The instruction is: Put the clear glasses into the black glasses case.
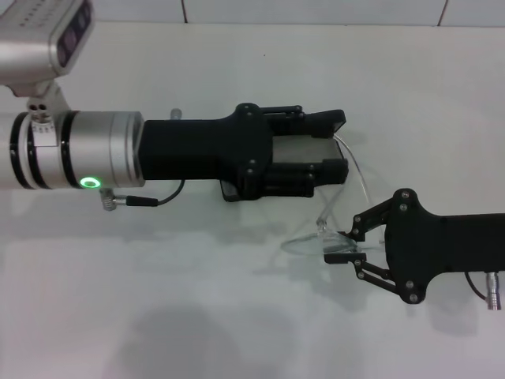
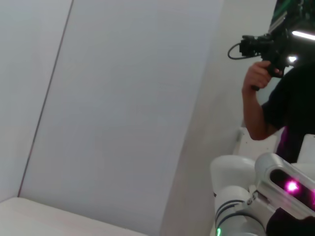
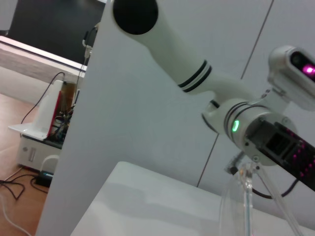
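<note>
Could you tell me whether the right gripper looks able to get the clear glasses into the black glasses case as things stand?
Probably not yet: the left gripper lies over the black glasses case, covering it. The right gripper is at the clear glasses, beside the case.

Looks like I'm working in a robotics lab or test room. I'm reaching over a plain white table [image 1: 237, 300] boxed in by white panel walls [image 2: 123, 123]. Beside the bench a person [image 2: 290, 103] is standing and holding up a handheld controller rig [image 2: 268, 46] with a cable. Past the partition, cables [image 3: 15, 184] are trailing across an orange floor [image 3: 19, 142] to a white electronics stand [image 3: 42, 125], with a dark screen [image 3: 54, 24] hanging above.
</note>
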